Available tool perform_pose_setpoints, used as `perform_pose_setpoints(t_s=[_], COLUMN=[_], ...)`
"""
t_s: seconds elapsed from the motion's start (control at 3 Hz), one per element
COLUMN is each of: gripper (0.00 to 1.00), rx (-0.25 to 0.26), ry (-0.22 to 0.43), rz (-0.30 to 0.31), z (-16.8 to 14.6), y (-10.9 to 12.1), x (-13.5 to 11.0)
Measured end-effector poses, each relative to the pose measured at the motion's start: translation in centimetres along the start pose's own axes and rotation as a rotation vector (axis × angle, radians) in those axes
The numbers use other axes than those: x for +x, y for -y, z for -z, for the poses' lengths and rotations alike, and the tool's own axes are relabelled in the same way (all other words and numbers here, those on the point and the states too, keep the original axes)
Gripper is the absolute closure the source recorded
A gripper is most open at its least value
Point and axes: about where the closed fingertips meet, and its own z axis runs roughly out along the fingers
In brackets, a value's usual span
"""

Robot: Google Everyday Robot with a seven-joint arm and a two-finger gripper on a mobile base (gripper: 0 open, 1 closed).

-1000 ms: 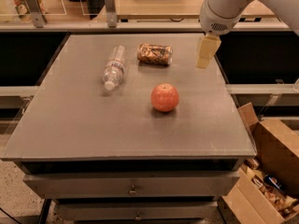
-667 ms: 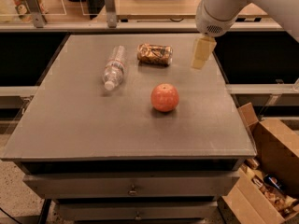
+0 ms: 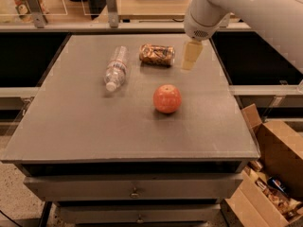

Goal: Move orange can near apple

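The orange can [image 3: 156, 54] lies on its side at the back middle of the grey table [image 3: 94, 126]. The apple [image 3: 166, 98] sits in front of it, nearer the table's middle, well apart from the can. My gripper [image 3: 191, 56] hangs from the white arm [image 3: 208, 13] just right of the can, a small gap away, above the table top. It holds nothing that I can see.
A clear plastic water bottle [image 3: 115, 68] lies left of the can. Open cardboard boxes [image 3: 272, 174] stand on the floor at the right. A shelf with clutter runs behind the table. Drawers sit under the table's front edge.
The gripper has moved left, from near the table's right edge toward the right end of the can. The can, apple and bottle have not moved.
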Motion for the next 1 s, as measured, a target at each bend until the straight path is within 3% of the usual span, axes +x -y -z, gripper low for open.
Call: perform_pose_setpoints(t_s=[0.33,1.0], gripper=[0.01,0.18], rx=[-0.003,-0.034], ry=[0.014,0.052], rz=[0.004,0.013], z=[-1.7,-5.1], y=[0.1,0.1], x=[-0.7,-2.7])
